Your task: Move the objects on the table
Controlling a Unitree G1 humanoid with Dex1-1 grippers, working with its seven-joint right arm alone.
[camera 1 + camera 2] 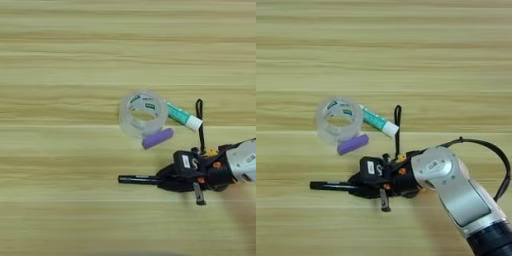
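Note:
A slim black pen (331, 186) lies level on the light-wood table (60, 60). My right gripper (358, 186) comes in from the right and is shut on the pen's right end. Only a sliver of the yellow-black tape measure (401, 158) shows behind the gripper's wrist, and its black strap (397, 127) runs up toward the glue stick. Above, a clear tape roll (143, 114) lies flat. The green-and-white glue stick (184, 117) slants away from the roll's right side. Against the roll's lower rim rests a short purple cylinder (157, 138).
My silver forearm (456, 190) crosses the lower right corner, with a black cable (496, 155) looping over it. Bare wood stretches across the whole top and left of the table.

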